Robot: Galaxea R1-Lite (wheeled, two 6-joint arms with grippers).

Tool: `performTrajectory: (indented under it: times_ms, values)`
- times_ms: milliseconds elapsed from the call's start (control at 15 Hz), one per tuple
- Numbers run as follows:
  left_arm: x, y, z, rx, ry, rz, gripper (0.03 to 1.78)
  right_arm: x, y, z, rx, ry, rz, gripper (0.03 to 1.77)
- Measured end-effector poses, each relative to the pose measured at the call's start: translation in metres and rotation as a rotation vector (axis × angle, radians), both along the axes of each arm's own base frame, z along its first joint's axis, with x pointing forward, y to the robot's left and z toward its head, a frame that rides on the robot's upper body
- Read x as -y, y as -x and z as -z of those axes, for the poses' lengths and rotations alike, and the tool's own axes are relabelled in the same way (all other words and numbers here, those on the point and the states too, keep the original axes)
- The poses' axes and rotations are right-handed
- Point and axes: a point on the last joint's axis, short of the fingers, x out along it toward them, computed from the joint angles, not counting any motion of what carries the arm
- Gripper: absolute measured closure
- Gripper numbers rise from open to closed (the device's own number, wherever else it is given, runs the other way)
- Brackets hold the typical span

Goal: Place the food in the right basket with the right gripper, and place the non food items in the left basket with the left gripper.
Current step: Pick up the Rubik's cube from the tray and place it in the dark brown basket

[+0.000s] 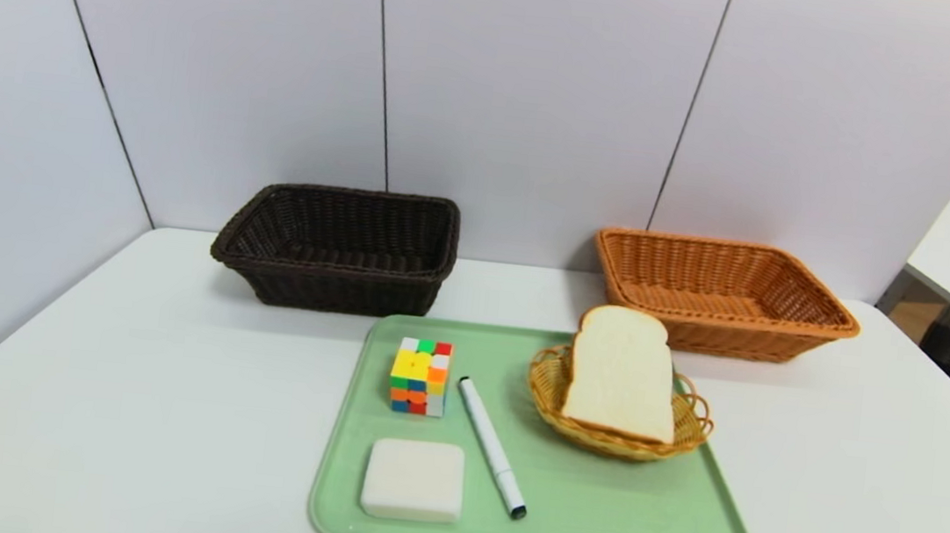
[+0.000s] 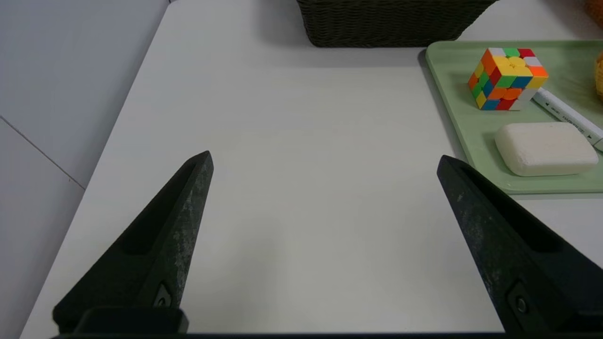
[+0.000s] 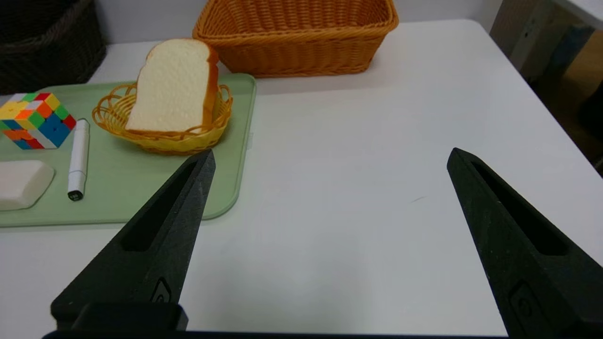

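Bread and Oddments Share a Green Tray Between Two Spread Grippers

The left gripper (image 2: 325, 157) hangs over the bare left part of the white bench (image 1: 160, 410), fingers wide apart, nothing between them. Off to its right, on the green tray (image 1: 606, 528), I can see the Rubik's cube (image 1: 420, 376), the white bar of soap (image 1: 414, 481) and the white marker (image 1: 493, 448) lying aslant beside them.

The right gripper (image 3: 332, 150), spread just as wide and holding nothing, is over the bench to the right of the tray. The bread slice (image 1: 623, 373) is to its left, leaning in a small wicker basket (image 1: 598, 441) on the tray. Behind stand the dark brown basket (image 1: 332, 287), left, and the orange-brown basket (image 1: 732, 339), right.
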Motion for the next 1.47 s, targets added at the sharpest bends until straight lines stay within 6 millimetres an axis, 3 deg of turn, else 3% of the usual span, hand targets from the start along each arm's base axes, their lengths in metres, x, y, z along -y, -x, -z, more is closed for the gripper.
performTrajectory:
  times_ms: [267, 533, 733, 1067, 1467]
  values:
    - [0.001, -0.036, -0.031, -0.165, 0.018, 0.033, 0.12, 0.0, -0.032, -0.03, -0.196, 0.004, -0.001, 0.1]
    - [0.002, -0.069, -0.046, -0.251, 0.042, 0.057, 0.12, 0.0, -0.068, -0.051, -0.298, 0.005, -0.004, 0.1]
    - [0.002, -0.089, -0.056, -0.293, 0.063, 0.07, 0.12, -0.001, -0.087, -0.059, -0.343, 0.003, -0.018, 0.1]
    - [0.005, -0.132, -0.072, -0.343, 0.085, 0.136, 0.12, -0.001, -0.102, -0.066, -0.433, 0.002, -0.024, 0.1]
    - [0.039, -0.169, -0.076, -0.465, 0.102, 0.326, 0.12, -0.008, -0.133, -0.078, -0.527, 0.014, -0.086, 0.1]
